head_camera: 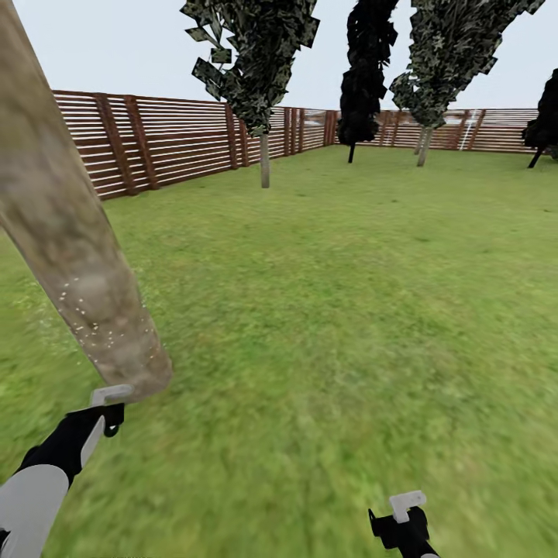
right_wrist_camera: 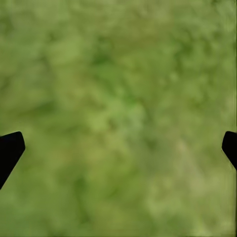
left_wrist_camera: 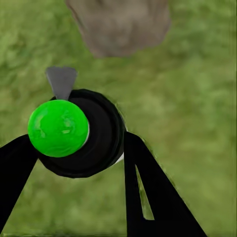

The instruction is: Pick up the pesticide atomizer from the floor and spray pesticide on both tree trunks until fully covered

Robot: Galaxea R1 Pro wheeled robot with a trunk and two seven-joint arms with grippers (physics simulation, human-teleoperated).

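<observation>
Spraying stage, judging by layout: pesticide atomizer [left_wrist_camera: 74, 133] clamped between left gripper [left_wrist_camera: 79, 148] fingers, one black finger on each side of the round black body, green ball cap on top, grey nozzle tip aimed toward base of tree trunk [left_wrist_camera: 118, 24]. In head view, left gripper [head_camera: 105, 411] sits just below and beside foot of the trunk [head_camera: 70, 232], grey gripper piece close to bark, nozzle short of it. White pesticide [head_camera: 89, 318] specks dotted on lower trunk, sparse; upper trunk looks bare. Coverage far from complete by the look of it.

To do the step well:
- keep nozzle aimed square at bark, not grass
- sweep upward along trunk, since specks only sit low
- back off slightly so cloud spreads instead of landing in one patch
- work around the trunk; far side hidden, coverage there unknown
- keep grip steady, bottle round and likely to twist

Right gripper [head_camera: 403, 523] low over lawn [head_camera: 349, 310], well apart from trunk; in right wrist view, fingertips [right_wrist_camera: 10, 148] at opposite edges, spread wide, nothing between, only grass.

Second pale-trunk tree [head_camera: 265, 159] stands further off by the fence [head_camera: 170, 139]. Too small to tell whether any specks on it. Probably next after this trunk.
</observation>
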